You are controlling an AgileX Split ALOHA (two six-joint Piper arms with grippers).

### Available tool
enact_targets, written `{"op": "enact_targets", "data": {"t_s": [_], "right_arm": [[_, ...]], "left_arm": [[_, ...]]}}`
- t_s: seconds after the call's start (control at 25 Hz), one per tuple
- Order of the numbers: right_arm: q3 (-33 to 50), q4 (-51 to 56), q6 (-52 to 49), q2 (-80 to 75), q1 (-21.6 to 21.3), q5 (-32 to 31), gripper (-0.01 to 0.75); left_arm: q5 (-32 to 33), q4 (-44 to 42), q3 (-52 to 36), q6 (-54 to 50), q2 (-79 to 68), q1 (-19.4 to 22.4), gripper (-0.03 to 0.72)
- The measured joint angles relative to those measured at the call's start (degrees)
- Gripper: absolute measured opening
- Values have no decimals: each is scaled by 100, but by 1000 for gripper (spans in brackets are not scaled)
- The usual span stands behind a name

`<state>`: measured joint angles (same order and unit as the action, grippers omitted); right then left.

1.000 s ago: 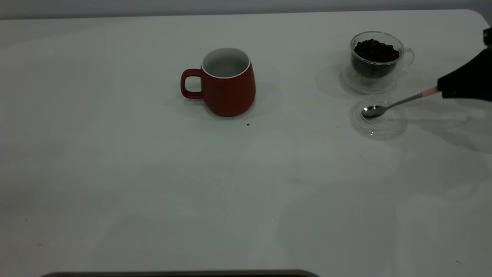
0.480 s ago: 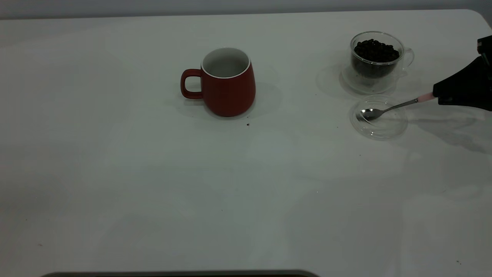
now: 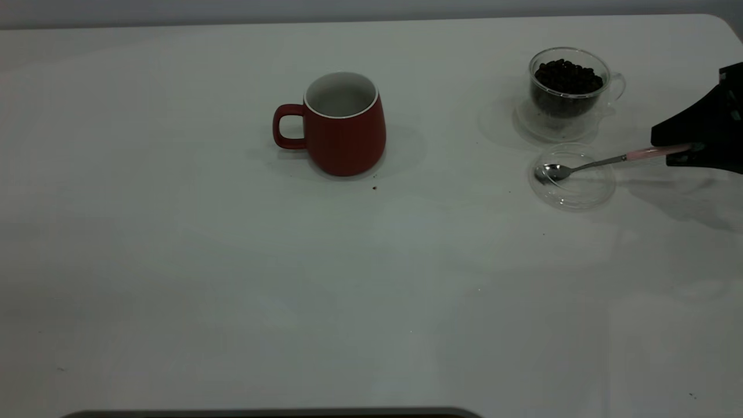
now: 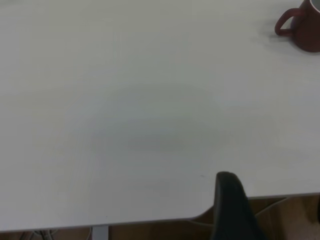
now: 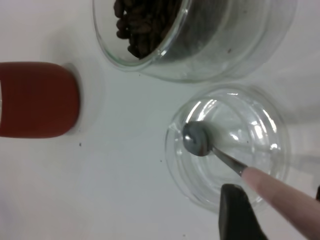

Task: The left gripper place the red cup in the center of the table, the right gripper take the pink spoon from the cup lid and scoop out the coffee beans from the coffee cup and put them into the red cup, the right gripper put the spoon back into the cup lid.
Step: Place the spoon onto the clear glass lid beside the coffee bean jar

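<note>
Right gripper [image 3: 688,150] beside round clear glass cup lid [image 3: 572,191], fingers apart around pale-pink-handled metal spoon [image 3: 598,162]; bowl rests in lid. Dark red ceramic mug [image 3: 342,125] already centred, looks empty. Scooping judged undone.

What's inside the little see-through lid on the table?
The shiny bowl of the pink spoon sits inside the cup lid. Its pink handle sticks out over the rim toward the right gripper. Nothing else shows through the clear glass, only white table.
</note>
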<state>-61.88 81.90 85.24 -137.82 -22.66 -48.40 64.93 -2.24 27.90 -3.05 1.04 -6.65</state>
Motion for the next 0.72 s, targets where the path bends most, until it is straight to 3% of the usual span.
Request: {"op": "enact_targets", "data": {"t_s": [0.48,0.72], "right_arm": [[0,3,42,-210,0,161,405],[0,461,275,-210,0,288,535]], "left_arm": [[0,0,0,0,0,0,462],[0,0,0,0,0,0,462]]}}
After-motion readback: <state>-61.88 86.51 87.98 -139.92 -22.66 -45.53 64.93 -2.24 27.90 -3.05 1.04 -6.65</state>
